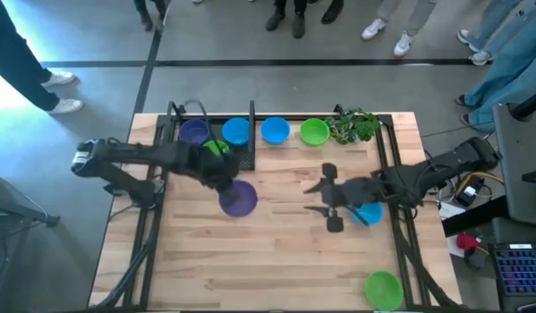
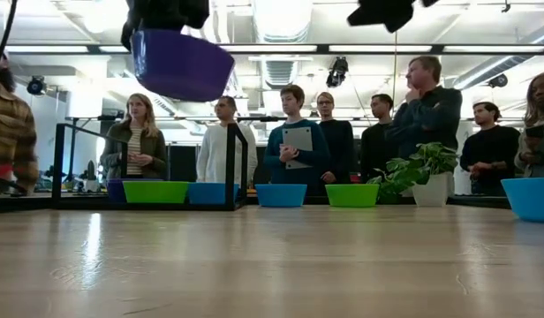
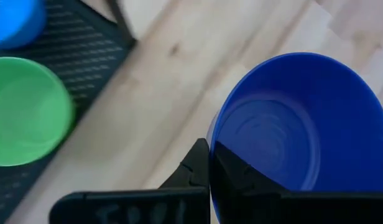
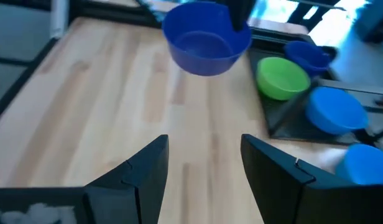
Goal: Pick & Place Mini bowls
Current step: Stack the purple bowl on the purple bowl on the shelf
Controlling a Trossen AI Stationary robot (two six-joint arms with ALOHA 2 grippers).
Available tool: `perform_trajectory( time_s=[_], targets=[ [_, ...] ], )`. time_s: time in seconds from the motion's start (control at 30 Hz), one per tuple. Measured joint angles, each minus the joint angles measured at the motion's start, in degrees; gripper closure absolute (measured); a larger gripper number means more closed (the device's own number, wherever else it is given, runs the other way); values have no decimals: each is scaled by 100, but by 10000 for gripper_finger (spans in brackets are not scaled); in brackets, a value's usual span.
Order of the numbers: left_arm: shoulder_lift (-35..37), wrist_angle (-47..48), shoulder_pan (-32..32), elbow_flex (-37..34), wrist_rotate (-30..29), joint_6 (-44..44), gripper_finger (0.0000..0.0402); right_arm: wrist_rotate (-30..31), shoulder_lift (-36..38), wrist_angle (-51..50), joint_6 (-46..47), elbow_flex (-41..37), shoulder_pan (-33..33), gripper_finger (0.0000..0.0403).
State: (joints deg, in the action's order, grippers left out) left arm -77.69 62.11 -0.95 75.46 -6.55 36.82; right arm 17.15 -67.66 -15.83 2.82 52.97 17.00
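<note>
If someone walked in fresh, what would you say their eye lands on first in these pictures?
Probably the purple bowl hanging in mid-air, pinched at its rim by the left gripper above the middle-left of the table. Next, the right gripper with fingers spread, holding nothing, beside a blue bowl near the right edge. Behind the table stands a row of people watching.

The bowl held up in the air (image 2: 182, 64) is purple. Along the back sit blue (image 1: 275, 130) and lime green (image 1: 314, 131) bowls by a leafy green plant (image 1: 353, 126). The desk (image 1: 268, 252) is pale striped wood; the arms are dark.
</note>
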Motion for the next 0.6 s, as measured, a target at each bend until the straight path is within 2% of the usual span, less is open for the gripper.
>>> perform_trajectory(
  time_s=[0.37,0.6],
  targets=[
    [268,444,1984,-2,505,-1142,401,-67,0,269,-475,363,-1274,204],
    [273,639,3281,-4,579,-1917,401,-92,0,208,-773,698,-1743,204]
  ],
)
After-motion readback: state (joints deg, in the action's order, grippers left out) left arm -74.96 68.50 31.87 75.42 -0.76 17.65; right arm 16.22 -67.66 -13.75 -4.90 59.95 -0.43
